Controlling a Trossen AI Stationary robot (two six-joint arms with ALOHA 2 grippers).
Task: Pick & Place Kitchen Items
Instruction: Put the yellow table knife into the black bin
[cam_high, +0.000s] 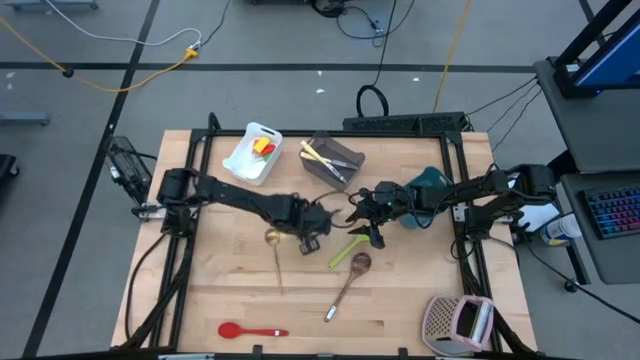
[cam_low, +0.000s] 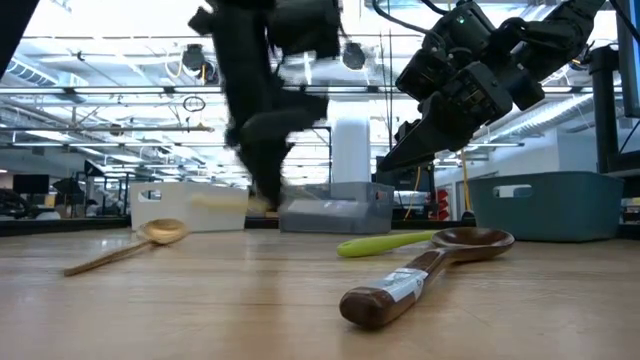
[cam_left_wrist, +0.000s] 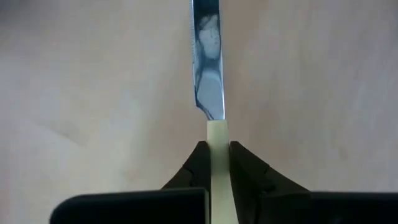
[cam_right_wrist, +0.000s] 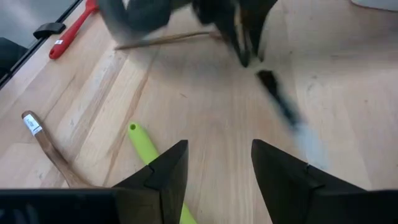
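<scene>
Left gripper (cam_left_wrist: 216, 149) sits mid-bench, jaws pinching a cream-handled knife (cam_left_wrist: 211, 81) by the handle, blade pointing out ahead over bare wood. Right gripper (cam_right_wrist: 214, 165) hangs just right of it, above the bench, jaws spread and holding nothing, directly over the handle of the lime spoon (cam_right_wrist: 146, 146).

Rest of the items on the bench (cam_high: 410, 305):
- brown spoon (cam_high: 350, 280) close to the lime one at the bowl end, handle toward the front edge
- gold ladle (cam_high: 274, 250) just front of the left gripper
- red spoon (cam_high: 250, 330) near the front-left edge, well apart from the others
- white tub (cam_high: 248, 152) at the back holds red and yellow pieces, grey tub (cam_high: 350, 158) beside it holds yellow-handled ones
- teal tub (cam_high: 436, 180) under the right arm
- grater (cam_high: 458, 322) at front-right corner
</scene>
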